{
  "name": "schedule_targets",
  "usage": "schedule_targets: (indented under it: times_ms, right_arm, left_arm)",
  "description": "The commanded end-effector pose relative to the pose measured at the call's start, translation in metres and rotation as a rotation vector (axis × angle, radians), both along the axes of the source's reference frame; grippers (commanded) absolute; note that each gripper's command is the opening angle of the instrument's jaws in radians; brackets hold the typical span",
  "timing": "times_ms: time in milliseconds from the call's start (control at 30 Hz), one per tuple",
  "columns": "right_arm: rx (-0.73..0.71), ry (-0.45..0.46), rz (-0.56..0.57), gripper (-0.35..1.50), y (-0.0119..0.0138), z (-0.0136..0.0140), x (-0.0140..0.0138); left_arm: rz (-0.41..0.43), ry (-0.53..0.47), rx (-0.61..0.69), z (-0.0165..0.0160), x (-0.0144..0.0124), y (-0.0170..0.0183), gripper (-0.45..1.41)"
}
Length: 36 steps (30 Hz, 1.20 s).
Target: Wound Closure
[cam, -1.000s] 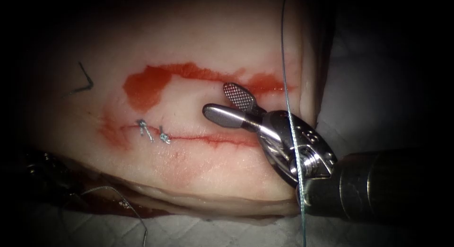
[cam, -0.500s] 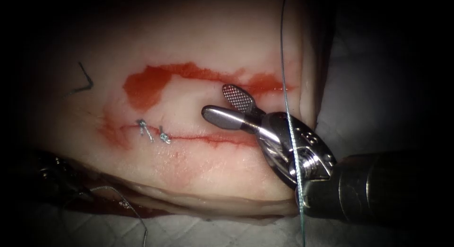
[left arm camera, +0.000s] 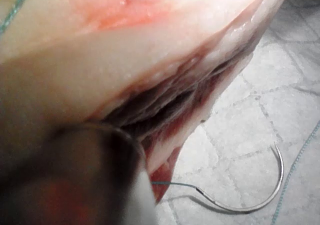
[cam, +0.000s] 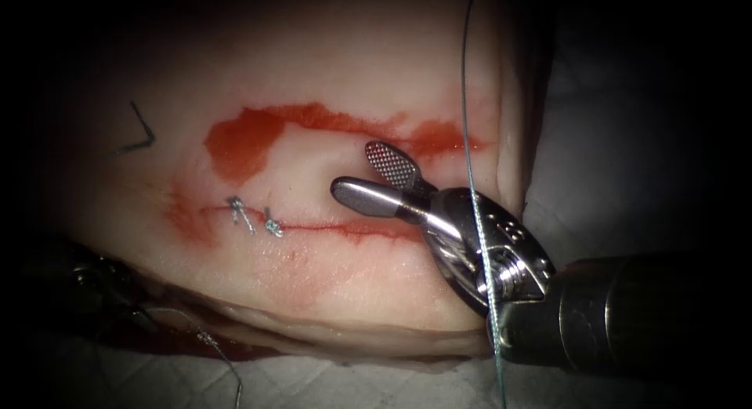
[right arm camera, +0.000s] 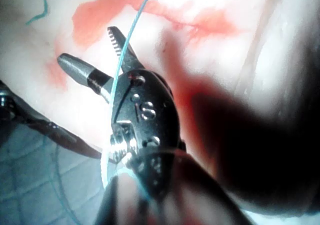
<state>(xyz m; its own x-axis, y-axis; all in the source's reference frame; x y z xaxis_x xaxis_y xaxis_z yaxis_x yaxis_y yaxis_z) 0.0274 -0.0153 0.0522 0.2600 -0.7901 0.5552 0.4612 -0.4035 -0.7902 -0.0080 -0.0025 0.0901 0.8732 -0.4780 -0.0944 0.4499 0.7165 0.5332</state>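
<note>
right tool (cam: pixel 368 174) gaping over the cut (cam: pixel 337 229), holding nothing

its jaws stand apart above the tissue (cam: pixel 337 72) near its right edge; thread (cam: pixel 470 142) hangs across its wrist. the needle (left arm camera: pixel 260 195) lies on the cloth (left arm camera: pixel 290 85) beside the tissue's near edge, out of the tissue. left tool's jaws: cannot tell.

Light pools on the tissue (cam: pixel 352 88); endoscope edges fall dark, wrist-view foregrounds blur.

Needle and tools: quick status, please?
Right tool open, holding nothing. Needle loose on the cloth, outside the tissue. Thread hangs across the right tool.
</note>
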Motion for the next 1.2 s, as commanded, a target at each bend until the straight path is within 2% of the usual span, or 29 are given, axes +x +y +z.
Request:
schedule_targets:
  times_ms: [33, 67, 100, 167, 300, 533, 700, 733, 800, 1200]
  right_arm:
    - [0.0, 0.004, -0.001, 1.4, -0.0001, 0.0004, 0.0009]
    - [0.0, 0.004, -0.001, 1.4, -0.0001, 0.0004, 0.0009]
    - [-0.001, 0.004, -0.001, 1.4, -0.0001, 0.0004, 0.0009]
    - [-0.001, 0.004, -0.001, 1.4, -0.0001, 0.0005, 0.0009]
    - [-0.001, 0.004, -0.001, 1.4, -0.0002, 0.0004, 0.001]
    - [-0.001, 0.004, -0.001, 1.4, -0.0003, 0.0003, 0.0011]
    - [-0.001, 0.004, -0.002, 1.4, -0.0003, 0.0003, 0.0011]
    - [-0.001, 0.004, -0.002, 1.4, -0.0003, 0.0003, 0.0011]
    - [-0.001, 0.004, -0.002, 1.4, -0.0003, 0.0003, 0.0011]
    - [0.004, 0.007, 0.0, 1.4, -0.0003, 0.0003, 0.0011]
  left_arm:
    - [-0.002, -0.003, -0.002, 0.0004, -0.0006, -0.0003, 0.81]
    - [-0.007, -0.004, -0.004, -0.0001, -0.0008, -0.0004, 0.84]
    - [-0.014, -0.002, 0.001, -0.0012, -0.0015, -0.0005, 0.39]
    - [-0.018, -0.001, 0.001, -0.0015, -0.002, -0.0005, 0.32]
    - [-0.019, -0.001, -0.006, -0.0007, -0.002, -0.0006, 0.36]
    - [-0.012, 0.005, -0.01, 0.0006, -0.0014, -0.0013, 0.02]
    - [0.0, 0.019, 0.012, 0.0012, -0.0012, -0.002, -0.01]
    - [0.003, 0.021, 0.015, 0.0013, -0.001, -0.0022, -0.2]
    - [0.008, 0.024, 0.022, 0.0013, -0.0008, -0.0024, -0.45]
    - [0.018, 0.042, 0.014, -0.0006, -0.0005, -0.0024, -0.45]
